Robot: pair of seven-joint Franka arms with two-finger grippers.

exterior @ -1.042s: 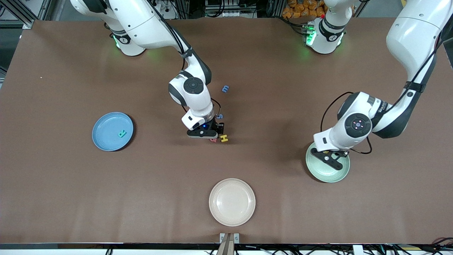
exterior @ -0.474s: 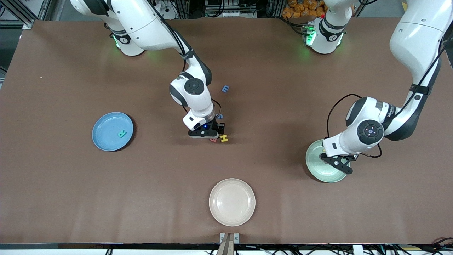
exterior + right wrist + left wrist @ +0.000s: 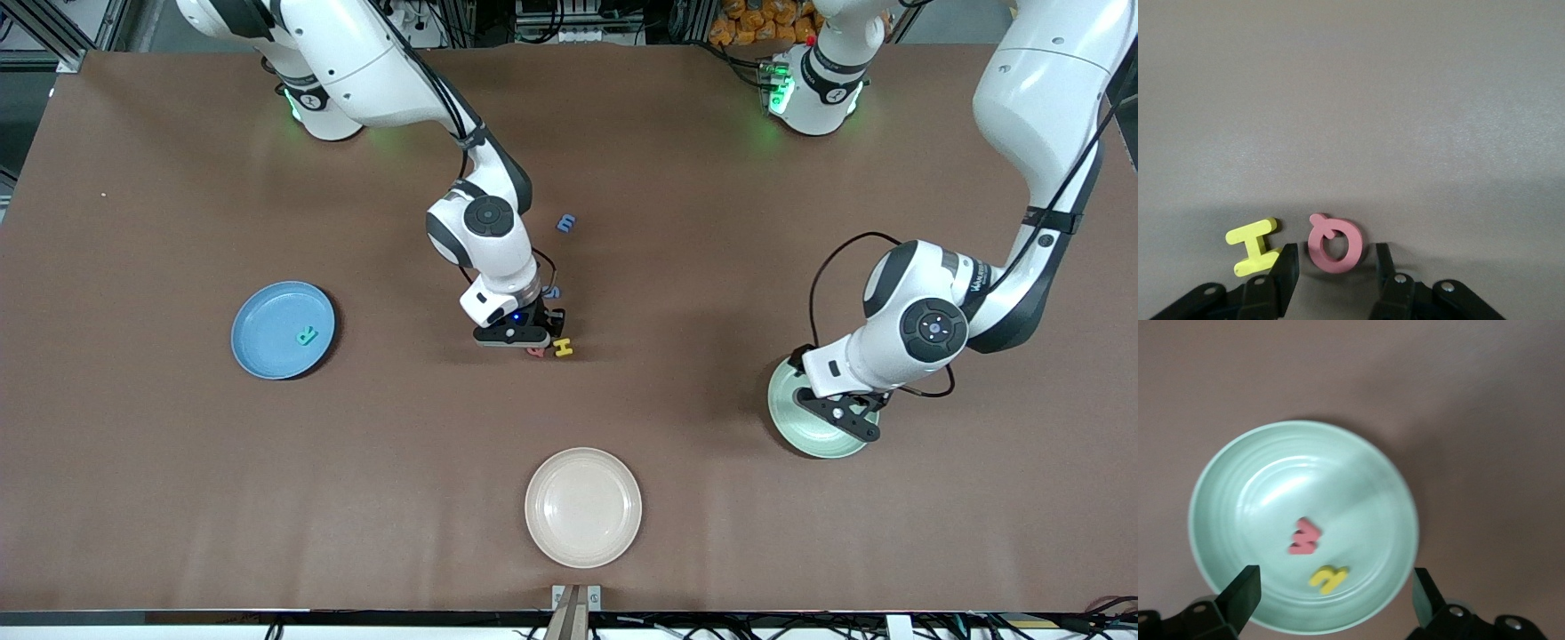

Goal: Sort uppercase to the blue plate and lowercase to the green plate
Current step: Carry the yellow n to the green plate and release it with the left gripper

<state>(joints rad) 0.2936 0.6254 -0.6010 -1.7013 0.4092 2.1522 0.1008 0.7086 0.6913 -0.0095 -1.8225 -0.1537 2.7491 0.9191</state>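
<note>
My right gripper (image 3: pixel 536 340) is down at the table with its open fingers on either side of the pinkish-red Q (image 3: pixel 1335 243), not touching it. The yellow H (image 3: pixel 1257 248) lies against one finger (image 3: pixel 1286 263). In the front view the Q (image 3: pixel 536 352) and the H (image 3: pixel 563 348) peek out beside the gripper. The teal R (image 3: pixel 307 336) lies in the blue plate (image 3: pixel 262 342). My left gripper (image 3: pixel 840 416) hangs open and empty over the green plate (image 3: pixel 787 418), which holds the red w (image 3: pixel 1305 537) and the yellow u (image 3: pixel 1328 579). The blue M is seen in the front view.
A blue m (image 3: pixel 565 222) lies farther from the front camera than my right gripper. Another blue letter (image 3: pixel 553 291) shows partly beside the right wrist. A cream plate (image 3: pixel 582 507) stands near the table's front edge.
My left arm has stayed over the green plate, moving only a little. My right gripper has stayed at the Q.
</note>
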